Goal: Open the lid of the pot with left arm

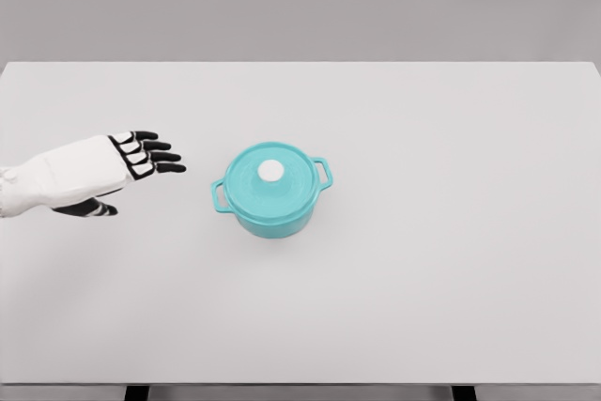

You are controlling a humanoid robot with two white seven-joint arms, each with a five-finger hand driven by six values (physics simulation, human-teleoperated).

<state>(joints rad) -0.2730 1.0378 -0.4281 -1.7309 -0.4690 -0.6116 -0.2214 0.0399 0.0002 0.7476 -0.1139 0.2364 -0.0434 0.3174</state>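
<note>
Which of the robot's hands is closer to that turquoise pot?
The left. Its left hand hovers open just left of the pot, not touching it. The right hand is out of view.

No text, label or number can be read anywhere.

A plain white table (451, 307) fills most of the head view, its far edge running straight across under a grey wall and its near edge showing dark legs at both near corners. One thing stands on it: a teal pot (273, 191) with two side handles, lid (270, 176) on, a white knob on top, roughly midway between the far and near edges and slightly left of centre.
</note>
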